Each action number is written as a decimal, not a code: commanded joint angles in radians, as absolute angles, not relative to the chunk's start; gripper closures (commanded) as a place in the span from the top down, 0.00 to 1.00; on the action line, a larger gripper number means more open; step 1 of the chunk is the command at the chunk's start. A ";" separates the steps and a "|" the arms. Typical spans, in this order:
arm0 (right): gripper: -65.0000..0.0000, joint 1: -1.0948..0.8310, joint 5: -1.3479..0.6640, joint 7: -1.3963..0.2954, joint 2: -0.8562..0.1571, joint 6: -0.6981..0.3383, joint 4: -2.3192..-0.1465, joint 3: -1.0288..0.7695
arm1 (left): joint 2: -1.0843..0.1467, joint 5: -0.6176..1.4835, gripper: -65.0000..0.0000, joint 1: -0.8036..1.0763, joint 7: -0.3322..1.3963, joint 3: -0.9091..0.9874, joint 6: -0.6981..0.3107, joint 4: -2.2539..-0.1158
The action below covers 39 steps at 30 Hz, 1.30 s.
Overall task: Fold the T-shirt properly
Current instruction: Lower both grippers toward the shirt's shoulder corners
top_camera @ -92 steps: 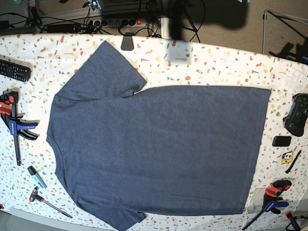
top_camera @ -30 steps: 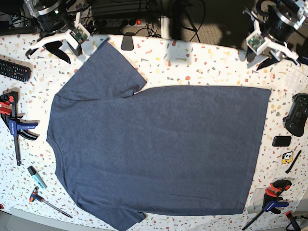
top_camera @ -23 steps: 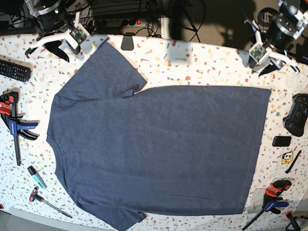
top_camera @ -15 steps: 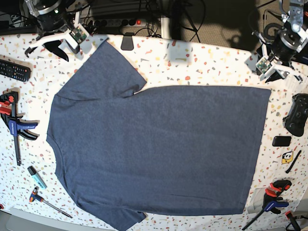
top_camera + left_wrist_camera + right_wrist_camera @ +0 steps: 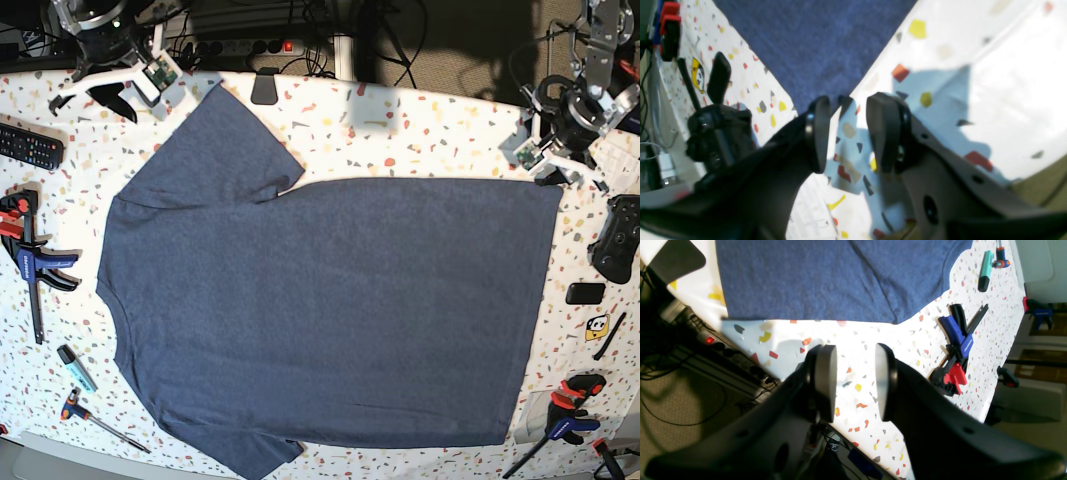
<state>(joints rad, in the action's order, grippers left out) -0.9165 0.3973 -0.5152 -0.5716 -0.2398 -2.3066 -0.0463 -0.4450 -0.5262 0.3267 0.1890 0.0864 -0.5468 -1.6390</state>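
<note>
Base view: the T-shirt [image 5: 330, 310] was spread flat across the worktop [image 5: 420, 130], long axis left-to-right. The left gripper [image 5: 553, 163], jaws parted and empty, was positioned at the hem's far corner; the right gripper [image 5: 105, 92], likewise parted and empty, was held beside the far sleeve.

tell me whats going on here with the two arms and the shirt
A two-armed robot is about to fold a navy T-shirt that lies spread flat on a speckled table. Nothing is gripped yet. The left end effector is open at the shirt's far hem corner. The right end effector is also open, above bare table just beyond the far sleeve, clear of the cloth. Clamps, a remote and a game controller lie around the edges.
</note>
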 commanded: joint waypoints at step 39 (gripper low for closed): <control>0.55 -0.830 0.419 -0.412 -0.717 -0.271 -2.098 -0.052 | -0.480 -0.459 0.00 0.186 0.141 0.010 -0.558 -1.428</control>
